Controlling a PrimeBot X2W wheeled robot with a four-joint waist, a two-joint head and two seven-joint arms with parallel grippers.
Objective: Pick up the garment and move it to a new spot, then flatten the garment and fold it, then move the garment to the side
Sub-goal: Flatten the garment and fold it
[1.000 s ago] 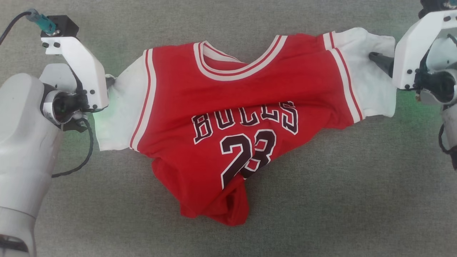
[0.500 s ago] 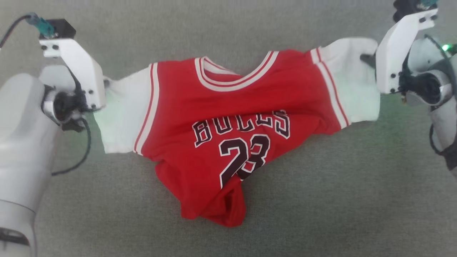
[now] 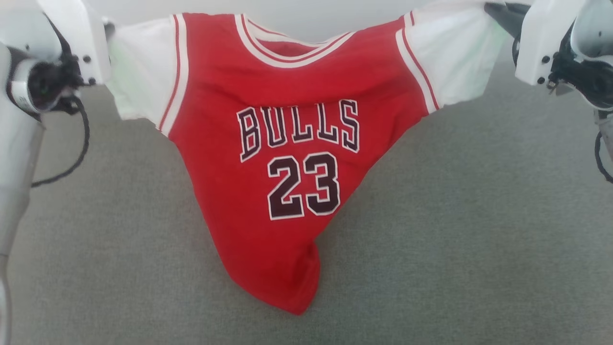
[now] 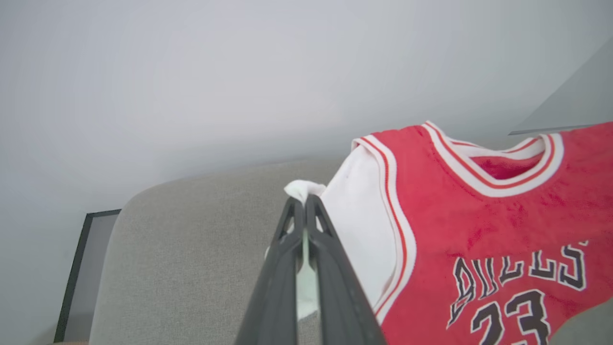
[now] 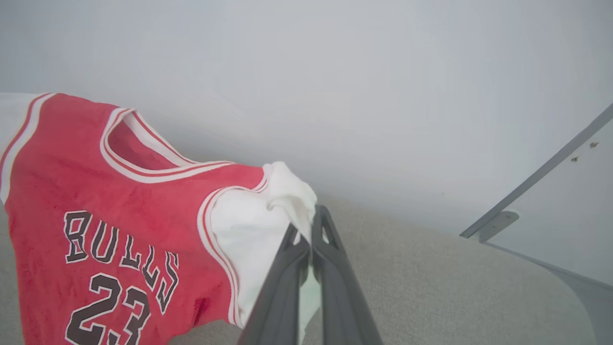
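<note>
The garment (image 3: 287,139), a red jersey with white sleeves, black "BULLS" and "23", hangs stretched between both arms above the grey surface. My left gripper (image 4: 303,203) is shut on the tip of one white sleeve (image 4: 354,225); in the head view it sits at the upper left (image 3: 107,28). My right gripper (image 5: 306,223) is shut on the other white sleeve (image 5: 258,239), at the head view's upper right (image 3: 493,9). The red hem (image 3: 287,292) droops to a point near the surface; I cannot tell whether it touches.
Under the garment spreads a grey fabric surface (image 3: 455,239) with a rounded edge (image 4: 143,191). A pale wall (image 4: 239,72) stands behind it. A dark frame (image 4: 76,268) shows beside the surface, and a grey rail (image 5: 531,187) runs at the right.
Both grippers have lifted the garment off the surface by its sleeves. The chest has unfolded so the full lettering and number show, and the body now hangs down.
</note>
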